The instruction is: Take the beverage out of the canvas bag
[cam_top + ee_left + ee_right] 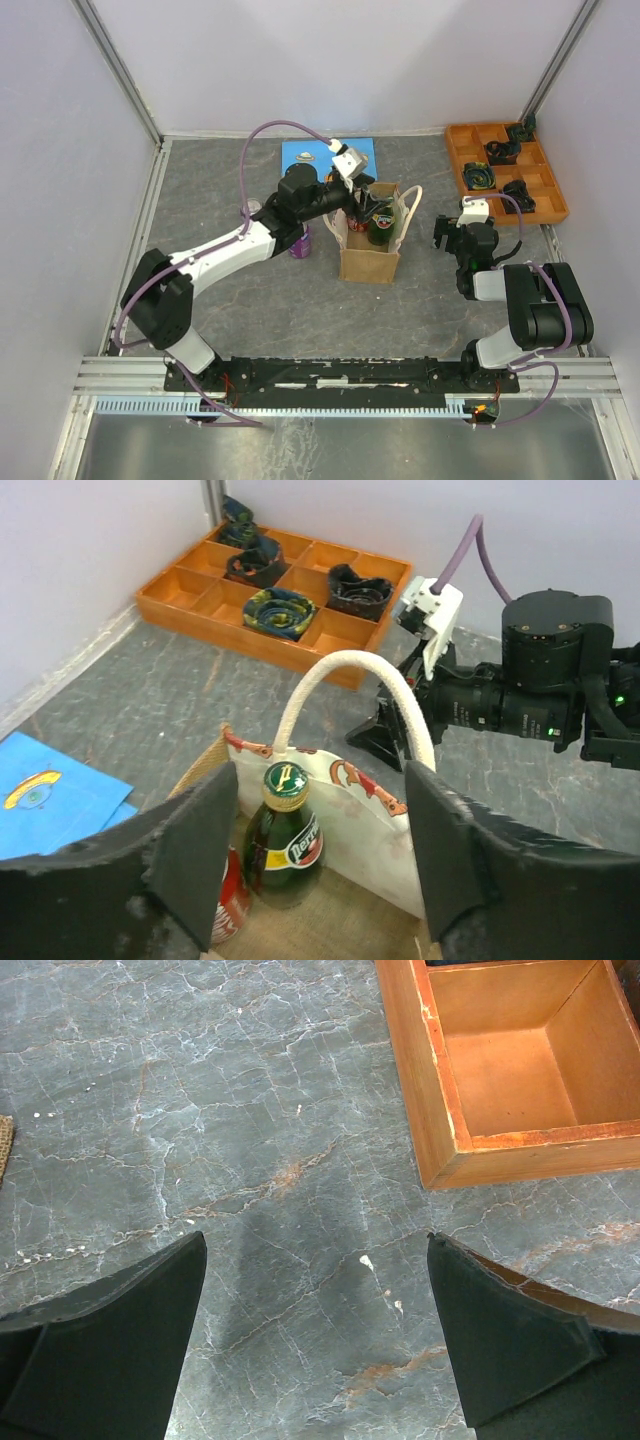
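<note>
The tan canvas bag with cream handles stands mid-table. In the left wrist view a green Perrier bottle stands upright inside the bag, with a red can partly hidden beside it. My left gripper is open and hovers over the bag's mouth, its jaws still short of the bottle; it also shows in the top view. My right gripper is open and empty above bare table, to the right of the bag.
An orange compartment tray with dark rolled items sits at the back right, its corner in the right wrist view. A blue card lies behind the bag. A purple can stands left of the bag under my left arm.
</note>
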